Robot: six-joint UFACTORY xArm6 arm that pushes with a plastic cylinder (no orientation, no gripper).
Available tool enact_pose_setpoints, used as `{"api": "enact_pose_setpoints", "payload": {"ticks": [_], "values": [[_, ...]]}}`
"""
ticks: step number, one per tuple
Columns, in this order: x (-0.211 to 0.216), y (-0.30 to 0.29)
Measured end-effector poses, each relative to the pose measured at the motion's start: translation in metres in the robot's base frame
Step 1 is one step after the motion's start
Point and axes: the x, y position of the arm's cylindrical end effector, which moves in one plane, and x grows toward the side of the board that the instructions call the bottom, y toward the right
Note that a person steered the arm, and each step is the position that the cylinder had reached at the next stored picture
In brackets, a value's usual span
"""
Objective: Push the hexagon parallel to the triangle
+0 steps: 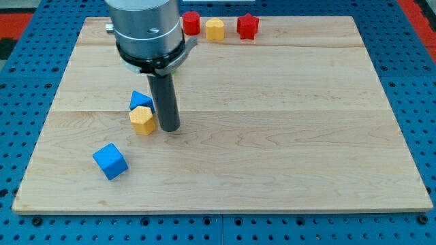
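While my tip (169,127) rests bare, clamping nothing, it stands close to the yellow hexagon's (142,120) right side, blue triangle (140,101) just above.

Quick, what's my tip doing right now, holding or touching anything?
My tip: no jaws, holds nothing; it sits at the right side of the yellow hexagon block, just below-right of the blue triangle block.

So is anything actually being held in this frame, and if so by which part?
Nothing is held; the arm has no gripper. My tip stands on the board just to the view's right of the yellow hexagon, close against it; contact cannot be told.
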Motion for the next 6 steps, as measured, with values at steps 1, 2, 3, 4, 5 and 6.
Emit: {"api": "enact_pose_setpoints", "payload": {"ticks": [1, 2, 3, 4, 5, 6], "values": [[-0.004, 0.009], [0.002, 0.014], [0.035, 0.011], [0.035, -0.048], [0.025, -0.071], [0.008, -0.05]]}}
